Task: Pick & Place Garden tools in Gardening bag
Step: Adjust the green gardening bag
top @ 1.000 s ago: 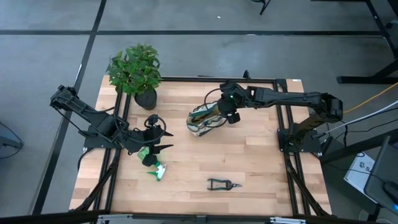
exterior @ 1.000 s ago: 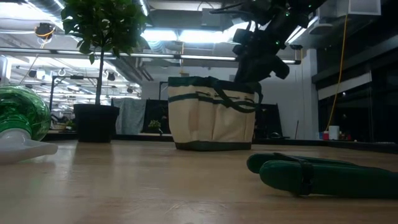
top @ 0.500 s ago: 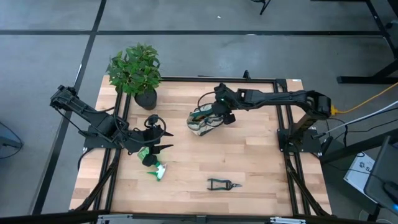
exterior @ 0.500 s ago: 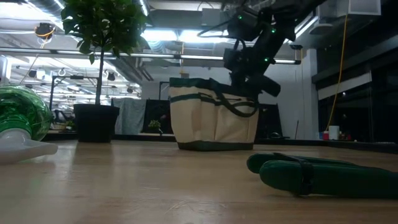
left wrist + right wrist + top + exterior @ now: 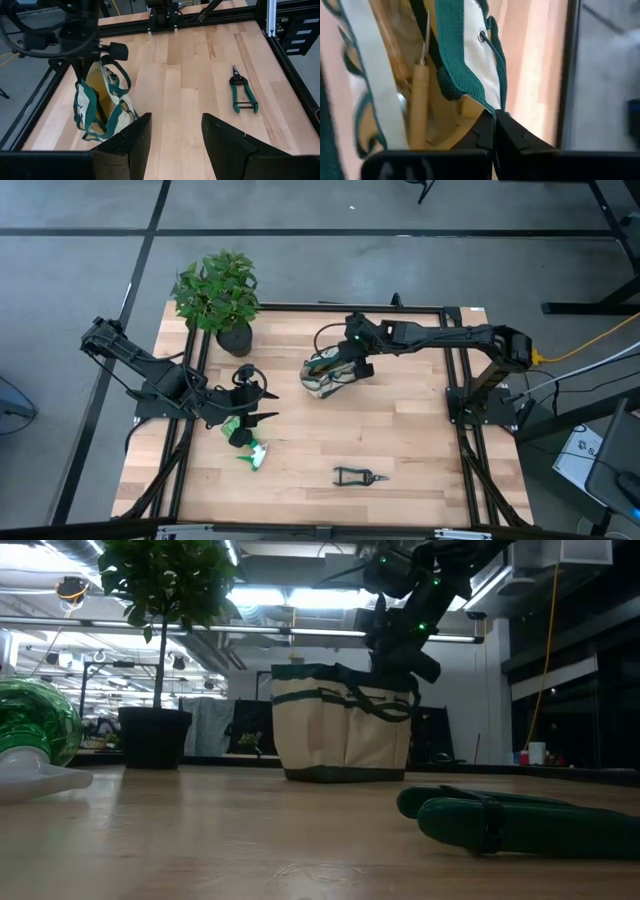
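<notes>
The gardening bag [image 5: 328, 373] [image 5: 345, 725], cream with dark green trim, stands on its base at the table's far middle. A wooden-handled tool [image 5: 417, 100] lies inside it. My right gripper [image 5: 352, 366] [image 5: 495, 125] is at the bag's right rim, shut on it. Green-handled pruning shears [image 5: 358, 476] [image 5: 243, 93] lie flat near the front edge. Bright green pieces [image 5: 246, 445] lie at the left. My left gripper [image 5: 266, 405] [image 5: 175, 140] hovers open beside them, with nothing between its fingers. My right gripper pinches the bag's top rim, a cream flap with green trim [image 5: 490, 102], between its two fingertips, close to a handle rivet. The fingers come from above, slanting from the table's right. The bag stays upright with its base on the table [image 5: 345, 774].
A potted leafy plant [image 5: 218, 295] stands at the far left corner. A clear green bottle [image 5: 35, 725] lies close to the low camera. Black frame rails [image 5: 455, 380] run along the table's sides. Bare wood lies between the bag and the shears.
My right gripper has gone a little toward the table's left and settled onto the bag's right rim. The bag's top has shifted slightly with it. The shears and the green pieces lie as before.
</notes>
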Robot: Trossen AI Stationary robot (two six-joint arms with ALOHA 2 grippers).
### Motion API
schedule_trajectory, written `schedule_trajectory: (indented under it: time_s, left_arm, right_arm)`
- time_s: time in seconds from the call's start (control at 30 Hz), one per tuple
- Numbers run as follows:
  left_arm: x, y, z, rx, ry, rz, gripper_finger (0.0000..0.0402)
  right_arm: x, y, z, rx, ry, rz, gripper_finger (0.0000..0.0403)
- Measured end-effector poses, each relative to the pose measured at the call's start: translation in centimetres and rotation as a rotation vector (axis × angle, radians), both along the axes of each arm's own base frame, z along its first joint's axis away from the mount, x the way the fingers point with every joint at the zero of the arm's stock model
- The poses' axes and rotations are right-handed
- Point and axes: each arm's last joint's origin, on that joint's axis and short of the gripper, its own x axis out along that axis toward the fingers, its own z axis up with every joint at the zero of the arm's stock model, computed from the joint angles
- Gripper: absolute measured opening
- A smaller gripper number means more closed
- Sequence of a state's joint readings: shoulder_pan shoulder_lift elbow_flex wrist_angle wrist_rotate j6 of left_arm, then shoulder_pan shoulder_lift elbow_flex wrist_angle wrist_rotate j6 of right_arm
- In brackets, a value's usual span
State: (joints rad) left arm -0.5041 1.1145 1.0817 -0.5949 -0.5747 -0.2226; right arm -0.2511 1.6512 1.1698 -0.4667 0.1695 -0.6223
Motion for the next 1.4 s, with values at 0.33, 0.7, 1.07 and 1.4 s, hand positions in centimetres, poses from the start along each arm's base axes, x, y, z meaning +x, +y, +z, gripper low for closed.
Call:
schedule_trajectory:
  time_s: [0.33, 0.7, 1.07, 1.4]
  left_arm:
    - [0.0, 0.0, 0.0, 0.0, 0.0, 0.0, 0.0169]
    - [0.0, 0.0, 0.0, 0.0, 0.0, 0.0, 0.0169]
    - [0.0, 0.0, 0.0, 0.0, 0.0, 0.0, 0.0169]
    - [0.0, 0.0, 0.0, 0.0, 0.0, 0.0, 0.0169]
  right_arm:
    - [0.0, -0.7, 0.4, 0.23, -0.136, -0.173, 0.0002]
    - [-1.1, -1.3, 3.1, 0.39, -0.318, -0.369, 0.0001]
    - [-1.1, -2.3, 2.9, 0.436, -0.337, -0.423, 0.0012]
    - [-0.9, -2.3, 3.1, 0.42, -0.372, -0.399, 0.0056]
